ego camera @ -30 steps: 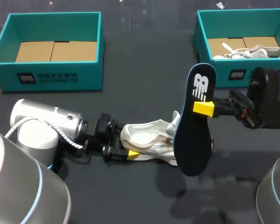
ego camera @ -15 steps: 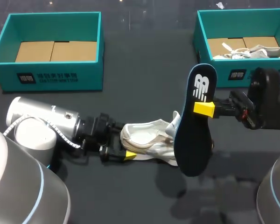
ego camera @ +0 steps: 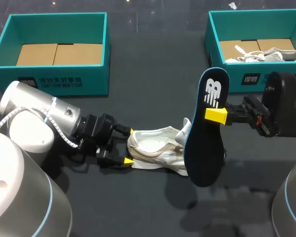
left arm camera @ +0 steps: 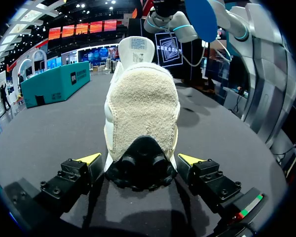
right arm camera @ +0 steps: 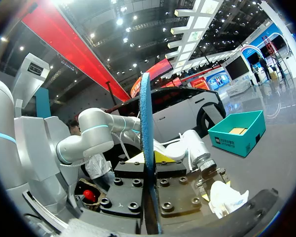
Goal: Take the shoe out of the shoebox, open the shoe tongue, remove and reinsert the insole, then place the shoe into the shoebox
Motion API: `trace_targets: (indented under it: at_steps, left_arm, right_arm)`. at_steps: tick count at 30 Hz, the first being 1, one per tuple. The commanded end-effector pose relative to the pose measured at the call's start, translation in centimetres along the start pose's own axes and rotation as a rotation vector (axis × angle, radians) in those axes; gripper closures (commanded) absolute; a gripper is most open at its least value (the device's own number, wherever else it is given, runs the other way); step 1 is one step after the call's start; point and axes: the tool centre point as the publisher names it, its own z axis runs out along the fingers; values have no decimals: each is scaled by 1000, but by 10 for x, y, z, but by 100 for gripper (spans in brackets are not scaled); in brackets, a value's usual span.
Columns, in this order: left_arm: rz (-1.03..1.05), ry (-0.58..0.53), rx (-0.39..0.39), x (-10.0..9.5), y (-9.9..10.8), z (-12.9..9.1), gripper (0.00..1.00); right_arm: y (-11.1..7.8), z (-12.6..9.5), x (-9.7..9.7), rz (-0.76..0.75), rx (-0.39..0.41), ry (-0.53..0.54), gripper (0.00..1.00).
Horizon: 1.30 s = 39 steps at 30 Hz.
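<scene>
**Two grippers at one white shoe (ego camera: pixel 155 150): insole (ego camera: pixel 207 133) out and held, heel not gripped**

One white shoe lies on the dark table (ego camera: pixel 153 207), out of either box, with its opening facing up. Everything below is placed from it.

At the shoe's heel is the left gripper (ego camera: pixel 128 147). In the left wrist view its two yellow tips stand one on each side of the heel, each just clear of it. The jaws are spread and hold nothing (left arm camera: pixel 139 159). The heel's pale suede fills that view, and the tongue (left arm camera: pixel 136 48) stands up at the far end of the shoe.

Over the shoe's toe end hangs the dark insole, turned on edge. Its narrower end, with the white logo, points away from the shoe. Its broad end does not touch the toe. The right gripper (ego camera: pixel 215 114) comes in from beyond the toe and is clamped on the insole's middle. In the right wrist view the insole's blue edge (right arm camera: pixel 147 148) runs straight up between the pressed fingers (right arm camera: pixel 149 160).

Well beyond the heel side stands the left shoebox (ego camera: pixel 54 81), teal with bare cardboard inside. Well beyond the toe side stands the right shoebox (ego camera: pixel 222 34), with a second shoe (ego camera: pixel 269 53) in it.
</scene>
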Motion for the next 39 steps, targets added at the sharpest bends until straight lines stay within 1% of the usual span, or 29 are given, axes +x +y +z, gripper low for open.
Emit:
trace_targets:
  at_steps: [1,14,15,16,18,22,23,26,28,33,39]
  left_arm:
    - [59,4,-175,1,-10,-16,0]
    - [59,4,-175,1,-10,-16,0]
    - [49,10,-188,1,-13,-18,0]
    - [43,-8,-224,0,-17,-20,0]
    - [33,-20,-271,-2,-23,-24,0]
    - [37,-55,-398,-4,-33,-29,0]
    - [44,-51,-415,-4,-35,-31,0]
    - [53,-89,-482,-4,-40,-32,0]
    - [58,-93,-501,-6,-43,-32,0]
    - [57,-110,-583,-9,-48,-34,0]
    - [60,-90,-656,-6,-52,-37,0]
  right_arm:
    - [-1,1,1,1,1,-4,100]
    - [-1,1,1,1,1,-4,100]
    - [-1,1,1,1,1,-4,100]
    - [-1,1,1,1,1,-4,100]
    - [-1,1,1,1,1,-4,100]
    - [-1,1,1,1,1,-4,100]
    - [-1,1,1,1,1,-4,100]
    - [-1,1,1,1,1,-4,100]
    - [-1,1,1,1,1,-4,100]
    - [-1,1,1,1,1,-4,100]
    - [-1,1,1,1,1,-4,100]
